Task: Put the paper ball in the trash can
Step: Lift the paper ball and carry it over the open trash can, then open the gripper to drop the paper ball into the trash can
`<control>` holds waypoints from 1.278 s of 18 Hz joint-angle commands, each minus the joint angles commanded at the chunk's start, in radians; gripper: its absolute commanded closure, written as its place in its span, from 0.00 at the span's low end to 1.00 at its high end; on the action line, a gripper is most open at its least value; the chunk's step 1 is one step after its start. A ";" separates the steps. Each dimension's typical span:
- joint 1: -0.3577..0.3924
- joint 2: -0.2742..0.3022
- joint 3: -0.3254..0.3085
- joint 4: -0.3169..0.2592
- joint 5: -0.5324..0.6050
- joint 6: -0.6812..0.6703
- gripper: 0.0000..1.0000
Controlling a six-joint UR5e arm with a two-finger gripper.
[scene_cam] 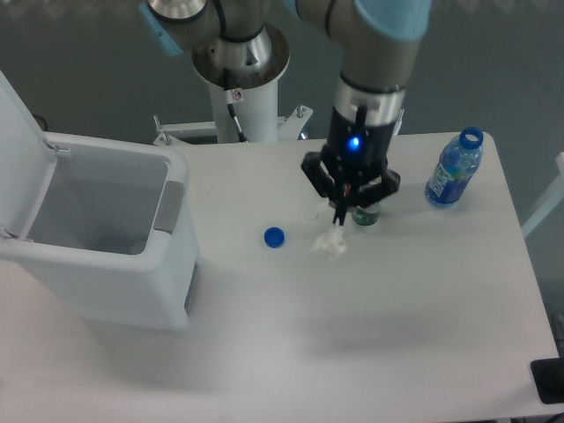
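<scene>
One paper ball [330, 244], one trash can [106, 238], two bottles [453, 169], two caps [274, 236]

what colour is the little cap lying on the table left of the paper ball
Blue. The bottle cap shows clearly in the fixed camera view, left of the white paper ball.

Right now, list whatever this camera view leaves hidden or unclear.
- Trash can: its floor is hidden by its own walls; the lid runs off the left edge.
- Pincer: fingertips merge with the paper ball; a closed grip cannot be confirmed.
- Small green bottle behind the pincer: mostly covered.
- Arm: upper part cut off at the top edge.
</scene>
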 joint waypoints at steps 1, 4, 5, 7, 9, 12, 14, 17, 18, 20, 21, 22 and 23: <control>-0.014 0.024 -0.009 0.000 -0.011 -0.043 1.00; -0.061 0.101 -0.046 0.003 -0.046 -0.128 1.00; -0.066 0.114 -0.048 0.005 -0.048 -0.151 1.00; -0.103 0.124 -0.048 0.005 -0.057 -0.189 1.00; -0.150 0.126 -0.048 0.005 -0.062 -0.201 1.00; -0.215 0.126 -0.048 0.005 -0.074 -0.198 1.00; -0.247 0.121 -0.049 0.005 -0.074 -0.200 1.00; -0.296 0.123 -0.058 0.005 -0.074 -0.201 1.00; -0.308 0.124 -0.064 0.005 -0.072 -0.201 1.00; -0.325 0.126 -0.067 0.006 -0.072 -0.201 1.00; -0.336 0.124 -0.069 0.006 -0.072 -0.200 1.00; -0.339 0.120 -0.071 0.006 -0.072 -0.200 1.00; -0.339 0.117 -0.075 0.008 -0.072 -0.195 0.91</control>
